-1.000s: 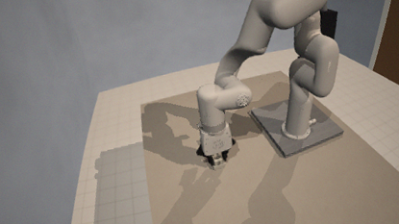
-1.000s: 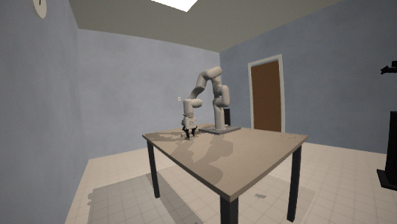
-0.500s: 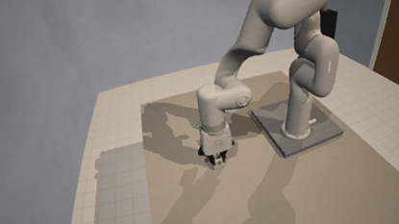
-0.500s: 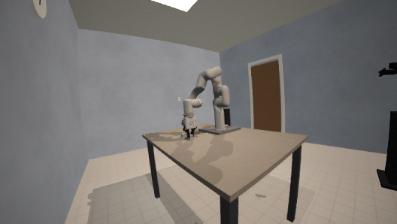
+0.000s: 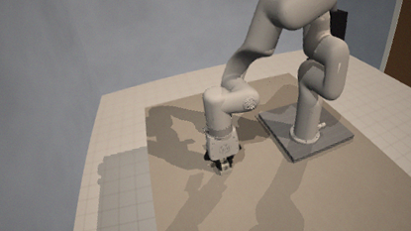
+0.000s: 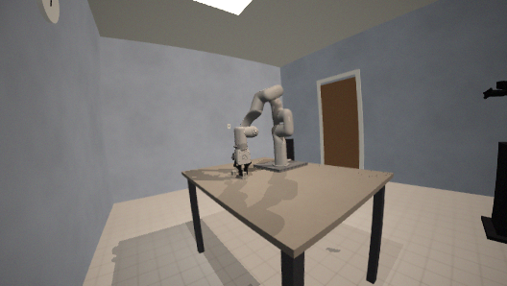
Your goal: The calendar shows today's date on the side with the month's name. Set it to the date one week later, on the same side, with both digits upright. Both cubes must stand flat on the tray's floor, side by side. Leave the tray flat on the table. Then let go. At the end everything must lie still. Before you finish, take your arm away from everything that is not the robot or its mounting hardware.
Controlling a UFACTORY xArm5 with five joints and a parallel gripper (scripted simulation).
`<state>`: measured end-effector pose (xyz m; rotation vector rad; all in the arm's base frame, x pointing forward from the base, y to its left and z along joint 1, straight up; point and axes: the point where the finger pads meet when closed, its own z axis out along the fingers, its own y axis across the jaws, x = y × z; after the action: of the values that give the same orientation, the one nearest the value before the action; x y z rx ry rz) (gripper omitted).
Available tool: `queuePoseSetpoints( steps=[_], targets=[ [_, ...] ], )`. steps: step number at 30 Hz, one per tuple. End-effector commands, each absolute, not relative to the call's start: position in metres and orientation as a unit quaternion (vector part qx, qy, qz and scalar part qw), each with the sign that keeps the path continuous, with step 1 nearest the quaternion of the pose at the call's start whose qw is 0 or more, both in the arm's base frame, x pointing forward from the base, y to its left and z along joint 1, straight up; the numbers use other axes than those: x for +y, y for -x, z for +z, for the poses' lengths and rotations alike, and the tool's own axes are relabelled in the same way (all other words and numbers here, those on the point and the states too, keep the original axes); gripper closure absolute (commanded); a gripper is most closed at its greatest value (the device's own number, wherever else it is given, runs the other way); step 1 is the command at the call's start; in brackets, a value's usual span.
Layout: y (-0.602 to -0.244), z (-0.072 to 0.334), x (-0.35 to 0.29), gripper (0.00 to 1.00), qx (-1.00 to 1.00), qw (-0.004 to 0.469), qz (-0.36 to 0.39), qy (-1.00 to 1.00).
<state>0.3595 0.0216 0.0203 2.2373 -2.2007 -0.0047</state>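
Observation:
My gripper point(image 5: 223, 163) points straight down at the left part of the table, with its fingertips close to the table top. It is shut on a small pale calendar cube point(image 5: 224, 166), which shows only as a light block between the dark fingers. The digits on it are too small to read. The tray, the month's name and the second cube are hidden under the gripper or too small to make out. In the far view the gripper point(image 6: 241, 173) stands low over the table's far left corner, with a pale block point(image 6: 243, 176) at its tips.
The arm's grey base plate point(image 5: 305, 130) lies on the table to the right of the gripper. The table's left edge point(image 5: 151, 175) runs close to the gripper's left. A brown door point(image 6: 340, 126) is in the far wall.

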Motion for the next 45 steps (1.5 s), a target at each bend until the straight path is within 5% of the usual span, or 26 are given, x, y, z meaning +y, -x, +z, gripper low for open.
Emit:
queuePoseSetpoints(
  steps=[1,20,37,45],
  targets=[
    [-0.361,0.021,0.022,0.73,-0.701,0.001,0.000,-0.713],
    [-0.361,0.025,0.022,0.73,-0.701,0.001,0.000,-0.713],
    [-0.361,0.114,0.022,0.73,-0.701,0.000,0.000,-0.713],
    [-0.361,0.120,0.022,0.73,-0.701,0.000,0.000,-0.713]
  ],
)
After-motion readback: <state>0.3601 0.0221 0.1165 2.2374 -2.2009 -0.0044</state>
